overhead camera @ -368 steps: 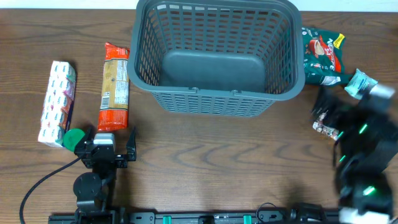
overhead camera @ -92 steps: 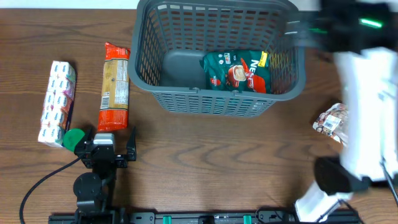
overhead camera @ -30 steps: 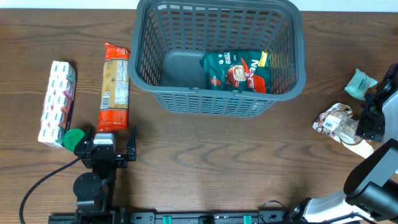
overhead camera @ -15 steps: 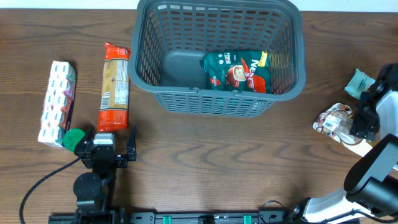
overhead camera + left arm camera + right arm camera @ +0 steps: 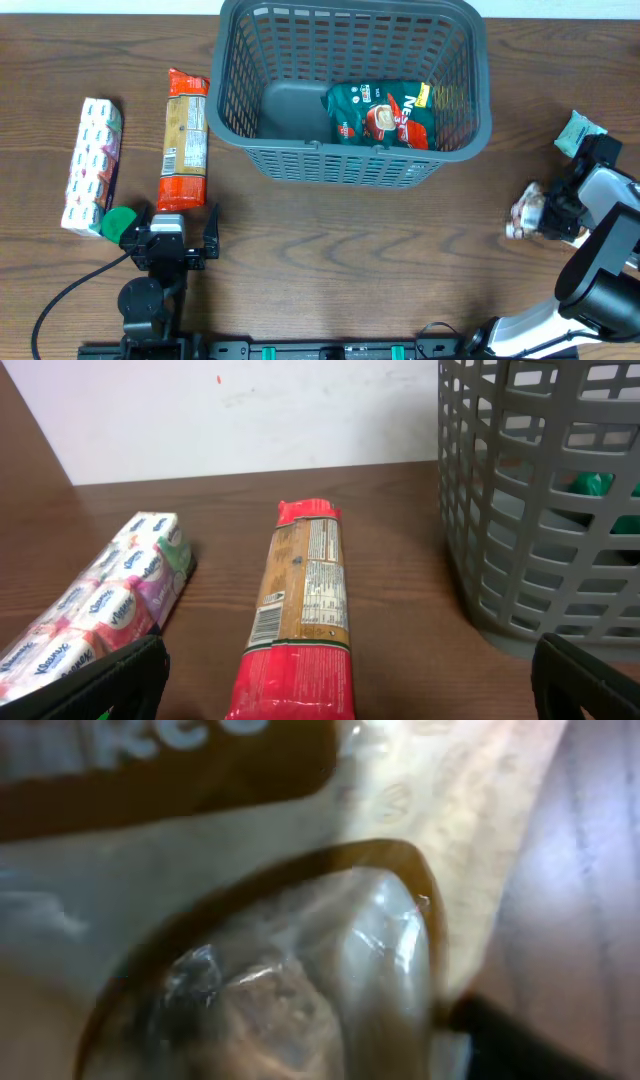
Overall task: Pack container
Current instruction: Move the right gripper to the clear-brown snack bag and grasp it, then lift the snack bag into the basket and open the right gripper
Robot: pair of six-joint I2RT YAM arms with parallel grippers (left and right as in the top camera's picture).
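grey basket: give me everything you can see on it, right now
The basket is dark grey, plastic-looking and rectangular, with slotted lattice walls, a solid base and a thick rolled rim. It stands upright and open-topped on the wooden table, at the far middle. Inside, a green snack packet lies on the right half of the base; the left half is bare. An orange packet lies on the table to its left, not touching it.

light: bright, even | shadows: soft | right wrist view: close-up blur, glare

Snack packet (image 5: 300, 970) blurred, filling right wrist view, tissue pack (image 5: 90, 610) cut off at edge of left wrist view
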